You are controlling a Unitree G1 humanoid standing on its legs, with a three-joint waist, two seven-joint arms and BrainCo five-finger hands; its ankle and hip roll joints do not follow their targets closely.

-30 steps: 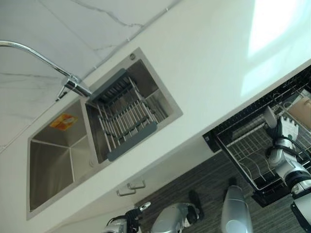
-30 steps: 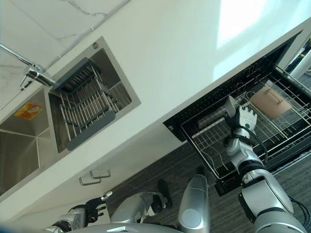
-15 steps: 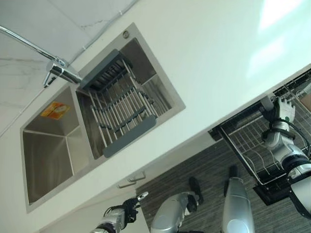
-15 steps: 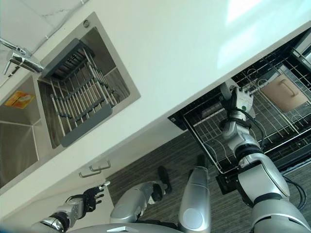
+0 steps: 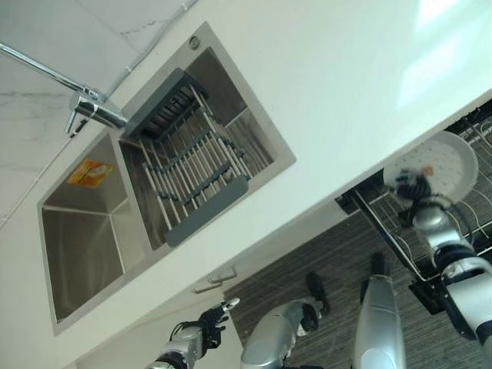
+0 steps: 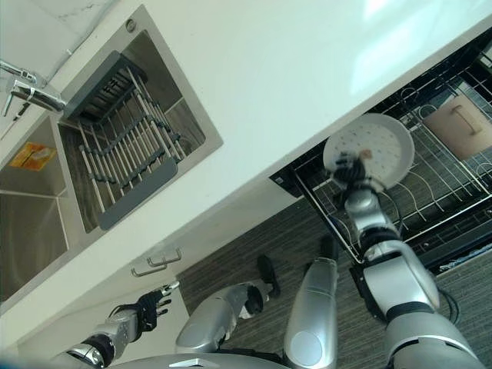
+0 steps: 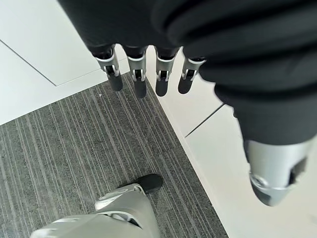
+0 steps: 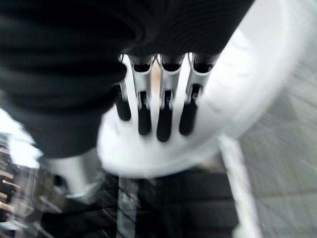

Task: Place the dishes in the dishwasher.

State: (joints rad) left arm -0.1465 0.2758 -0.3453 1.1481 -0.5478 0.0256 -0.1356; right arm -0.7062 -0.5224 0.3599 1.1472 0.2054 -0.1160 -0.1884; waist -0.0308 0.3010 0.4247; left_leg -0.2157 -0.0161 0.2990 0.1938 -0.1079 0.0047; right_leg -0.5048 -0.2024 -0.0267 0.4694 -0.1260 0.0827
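Observation:
A round white plate (image 6: 378,146) is up over the front of the pulled-out dishwasher rack (image 6: 453,188), its flat face turned up toward my head. My right hand (image 6: 352,174) is letting go of it at the lower rim; in the right wrist view its fingers (image 8: 163,111) lie across the plate (image 8: 242,84) with the thumb on the other side. A tan lidded dish (image 6: 460,127) lies further back in the rack. My left hand (image 5: 206,323) hangs low by the cabinet front, open, its fingers (image 7: 139,82) straight over the striped floor.
The white countertop (image 5: 346,77) juts over the dishwasher's back. A steel double sink (image 5: 84,231) holds a grey drain rack (image 5: 192,173) under a chrome faucet (image 5: 81,104). Two cabinet handles (image 5: 219,280) sit below the counter edge.
The plate, edge-on beside my right hand before, has swung round and now shows its full face at the rack's front. The camera view has shifted a little.

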